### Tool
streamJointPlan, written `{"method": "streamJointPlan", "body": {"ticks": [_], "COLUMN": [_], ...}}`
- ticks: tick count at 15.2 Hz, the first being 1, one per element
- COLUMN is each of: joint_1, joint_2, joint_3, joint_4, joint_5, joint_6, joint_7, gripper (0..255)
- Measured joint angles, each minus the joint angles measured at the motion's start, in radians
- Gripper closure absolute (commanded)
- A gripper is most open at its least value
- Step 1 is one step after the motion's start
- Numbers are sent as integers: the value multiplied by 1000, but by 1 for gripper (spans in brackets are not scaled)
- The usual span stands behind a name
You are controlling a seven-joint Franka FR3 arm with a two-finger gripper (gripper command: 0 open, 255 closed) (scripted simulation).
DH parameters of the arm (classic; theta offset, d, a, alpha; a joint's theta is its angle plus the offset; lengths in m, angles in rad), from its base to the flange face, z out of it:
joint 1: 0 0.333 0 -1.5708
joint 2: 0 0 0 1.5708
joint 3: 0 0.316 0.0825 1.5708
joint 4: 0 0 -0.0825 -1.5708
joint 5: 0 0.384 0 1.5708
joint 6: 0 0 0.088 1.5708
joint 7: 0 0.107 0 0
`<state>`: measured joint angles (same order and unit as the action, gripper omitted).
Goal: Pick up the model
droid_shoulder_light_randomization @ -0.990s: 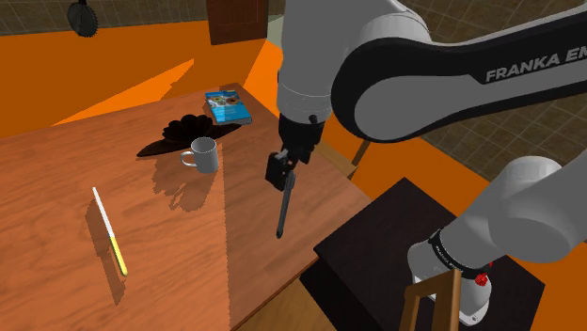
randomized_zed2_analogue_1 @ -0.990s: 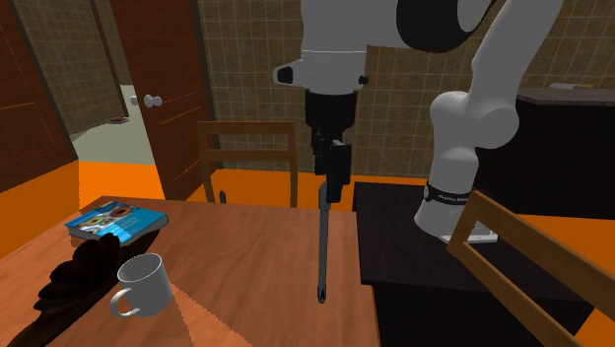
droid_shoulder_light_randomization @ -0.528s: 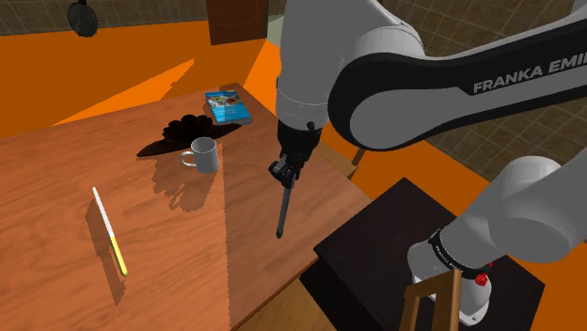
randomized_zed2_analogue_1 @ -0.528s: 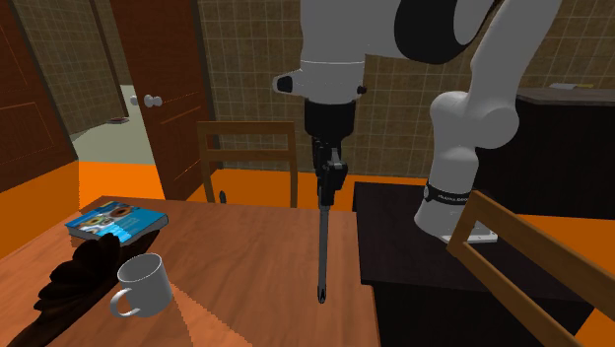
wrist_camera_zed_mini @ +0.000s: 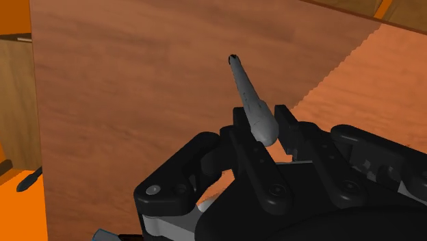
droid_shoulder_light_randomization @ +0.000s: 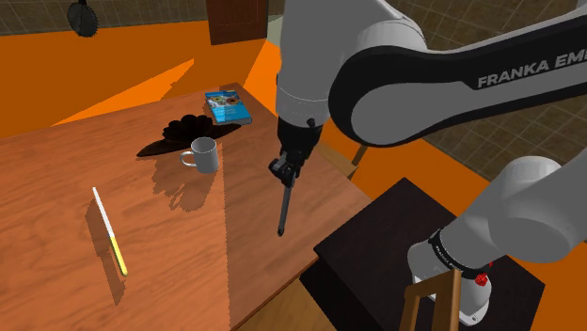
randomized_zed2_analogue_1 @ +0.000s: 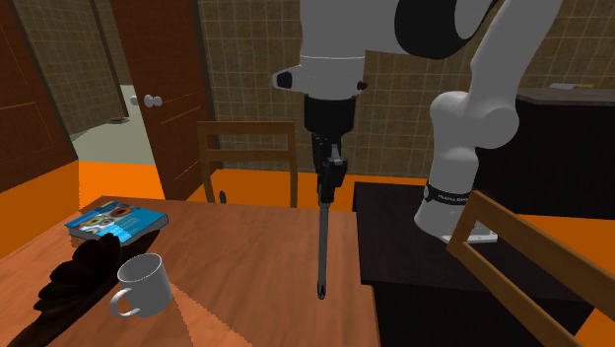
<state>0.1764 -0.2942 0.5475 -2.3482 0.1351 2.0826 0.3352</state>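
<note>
Above the tabletop (droid_shoulder_light_randomization: pixel 56 174), near the edge next to the black stand (droid_shoulder_light_randomization: pixel 404 235), the pincer (droid_shoulder_light_randomization: pixel 283 170) points down, closed on the upper end of the model (droid_shoulder_light_randomization: pixel 281 211). The model is a single long, thin, dark rod hanging tip-down. The wrist view shows what the others do not: the two fingers (wrist_camera_zed_mini: pixel 284 120) press on the rod's thicker grey end from both sides, and it tapers to a small dark tip over the wood grain. The shoulder view shows one white stick with a yellow end (droid_shoulder_light_randomization: pixel 109 232) lying flat, well apart from the rest. The second exterior view adds a brown door (randomized_zed2_analogue_1: pixel 163 89) and two wooden chair backs, one (randomized_zed2_analogue_1: pixel 246 158) behind the tabletop. One pale mug (randomized_zed2_analogue_1: pixel 143 285) stands upright with its mouth up and its grey inner wall showing. Just beside it lies one black fan-shaped thing (droid_shoulder_light_randomization: pixel 179 133), with one blue-covered book (droid_shoulder_light_randomization: pixel 228 106) at its far end.
</note>
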Motion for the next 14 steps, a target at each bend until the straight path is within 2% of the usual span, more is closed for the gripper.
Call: {"method": "streamJointPlan", "body": {"ticks": [14], "joint_1": [1], "joint_2": [-58], "joint_3": [-32], "joint_4": [132], "joint_5": [9], "joint_6": [-186], "joint_7": [-19], "gripper": [255]}}
